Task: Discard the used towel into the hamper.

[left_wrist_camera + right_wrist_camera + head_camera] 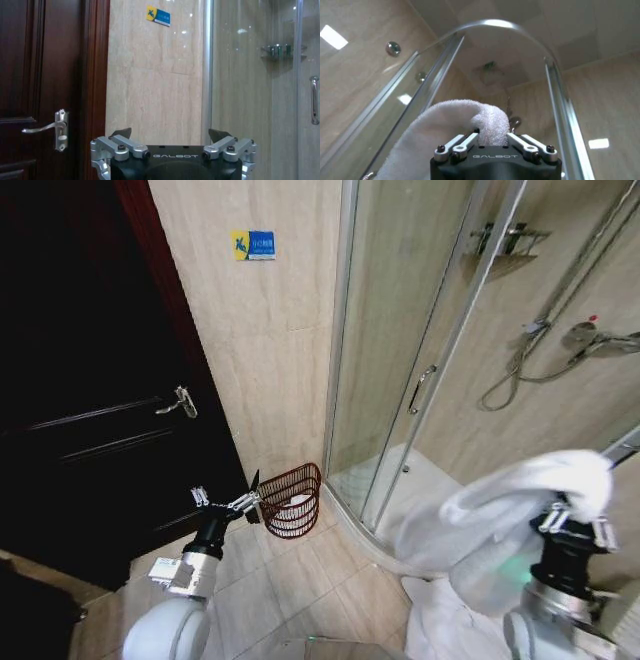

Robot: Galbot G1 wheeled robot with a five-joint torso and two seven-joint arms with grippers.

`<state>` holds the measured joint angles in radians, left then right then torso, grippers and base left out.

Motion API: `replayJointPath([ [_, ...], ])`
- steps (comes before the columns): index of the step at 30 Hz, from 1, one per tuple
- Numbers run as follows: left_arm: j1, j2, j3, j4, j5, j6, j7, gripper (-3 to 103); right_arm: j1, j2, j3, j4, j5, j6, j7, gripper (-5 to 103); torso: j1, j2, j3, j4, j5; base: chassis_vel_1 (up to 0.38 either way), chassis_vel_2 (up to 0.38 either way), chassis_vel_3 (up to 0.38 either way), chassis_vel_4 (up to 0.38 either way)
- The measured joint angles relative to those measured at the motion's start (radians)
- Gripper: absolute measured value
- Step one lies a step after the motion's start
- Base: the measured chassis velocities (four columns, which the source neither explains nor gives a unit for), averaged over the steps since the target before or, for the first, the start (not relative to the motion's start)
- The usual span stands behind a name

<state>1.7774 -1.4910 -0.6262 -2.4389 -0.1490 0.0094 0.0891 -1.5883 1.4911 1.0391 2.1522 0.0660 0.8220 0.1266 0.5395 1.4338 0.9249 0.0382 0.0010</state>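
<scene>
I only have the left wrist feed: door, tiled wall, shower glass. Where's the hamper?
Observer: The hamper stands on the floor against the wall, between the door and the shower enclosure, just beyond the left tool.
Operator: Who has the towel?
Observer: The right tool is shut on the white towel, held up beside the shower glass.
Operator: Anything in the hamper?
Observer: Something white already lies inside it.

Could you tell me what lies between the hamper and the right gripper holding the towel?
In the head view, the shower's curved threshold and bare floor tile lie between the hamper and the right gripper holding the towel.
</scene>
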Motion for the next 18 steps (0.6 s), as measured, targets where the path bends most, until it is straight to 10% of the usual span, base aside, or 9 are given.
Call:
replayJointPath([
  [18,0.0,0.0,0.0,0.0,0.0,0.0,0.0,100,0.037,-0.13,0.067,0.314,0.232,-0.196,0.028,11,0.0,0.0,0.0,0.0,-0.0011,0.0,0.0,0.0,0.0],
])
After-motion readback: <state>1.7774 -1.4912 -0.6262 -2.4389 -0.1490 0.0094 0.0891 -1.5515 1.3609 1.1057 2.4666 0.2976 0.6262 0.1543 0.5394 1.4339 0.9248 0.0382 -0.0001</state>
